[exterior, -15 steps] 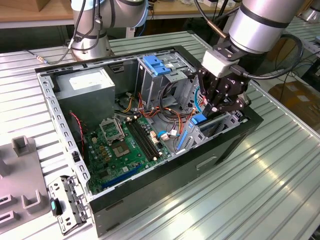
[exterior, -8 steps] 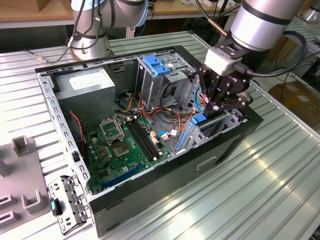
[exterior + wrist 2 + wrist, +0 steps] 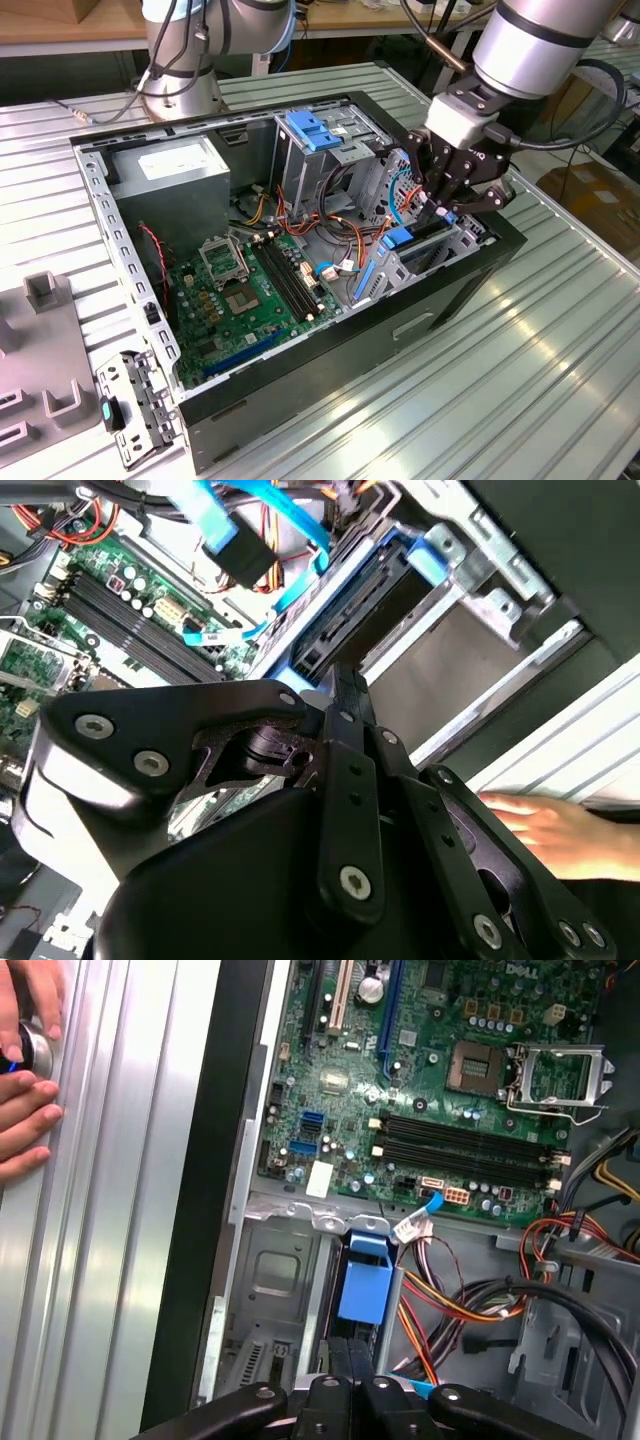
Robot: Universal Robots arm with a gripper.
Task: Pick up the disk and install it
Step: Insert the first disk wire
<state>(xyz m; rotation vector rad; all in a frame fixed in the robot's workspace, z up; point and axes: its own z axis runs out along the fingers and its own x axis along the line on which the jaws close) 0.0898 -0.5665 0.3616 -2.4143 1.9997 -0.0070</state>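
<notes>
The disk [image 3: 415, 238] stands on edge in the drive bay at the exterior view's right end of the open computer case [image 3: 300, 375]. Its dark body runs between bright blue rails [image 3: 365, 600] in the second wrist view, and its blue end tab [image 3: 365, 1280] faces up in the first wrist view. My gripper [image 3: 441, 208] hangs directly over the bay. Its fingers [image 3: 340, 1355] are shut together, and their tips [image 3: 345, 685] meet the disk's near end in the second wrist view. I cannot see any part of the disk between them.
The motherboard [image 3: 240, 290] lies in the case floor, the power supply [image 3: 175, 165] behind it. A light-blue latch plate [image 3: 312, 128] tops the upper cage; orange and blue cables [image 3: 470, 1305] crowd beside the bay. A person's hands [image 3: 25, 1110] rest on the ribbed table [image 3: 520, 380]. Grey fixtures [image 3: 50, 300] stand on the exterior view's left.
</notes>
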